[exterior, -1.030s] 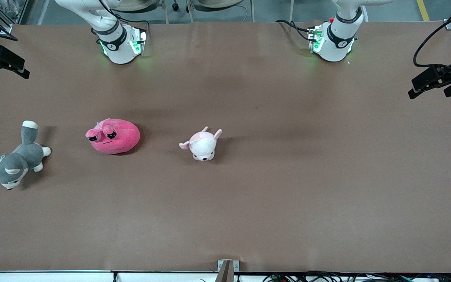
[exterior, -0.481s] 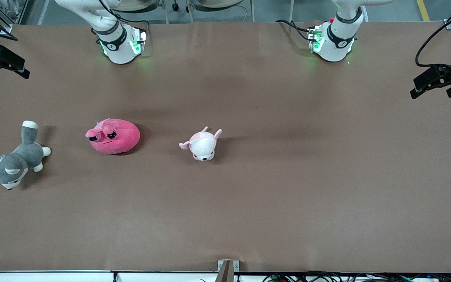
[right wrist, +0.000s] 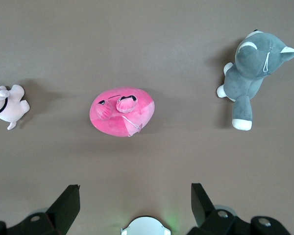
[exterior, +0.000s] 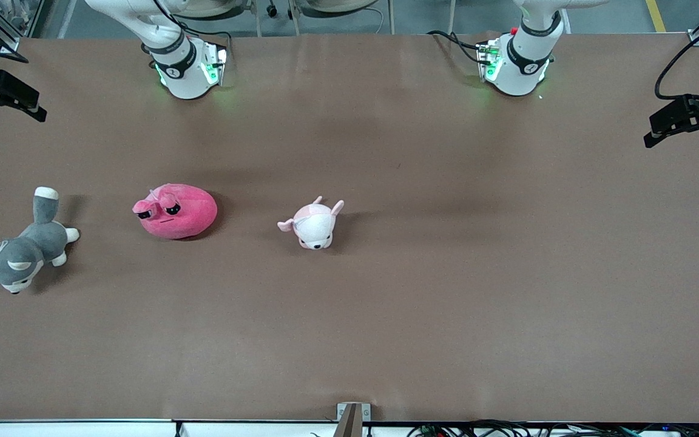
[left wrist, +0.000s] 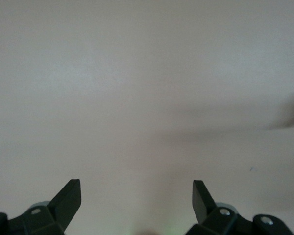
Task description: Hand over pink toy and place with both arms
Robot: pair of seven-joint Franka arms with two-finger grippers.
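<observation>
The pink toy is a hot-pink blob plush with black half-lidded eyes. It lies on the brown table toward the right arm's end, and it shows in the right wrist view. My right gripper is open and empty, high over the table near its own base; it also shows in the front view. My left gripper is open and empty, high over bare table at the left arm's end; the front view shows it too.
A pale pink-and-white animal plush lies near the table's middle, beside the pink toy. A grey-and-white dog plush lies at the right arm's end. The arm bases stand along the table edge farthest from the front camera.
My left gripper has drifted outward toward the left arm's end of the table. The right gripper and the plush toys have not moved.
</observation>
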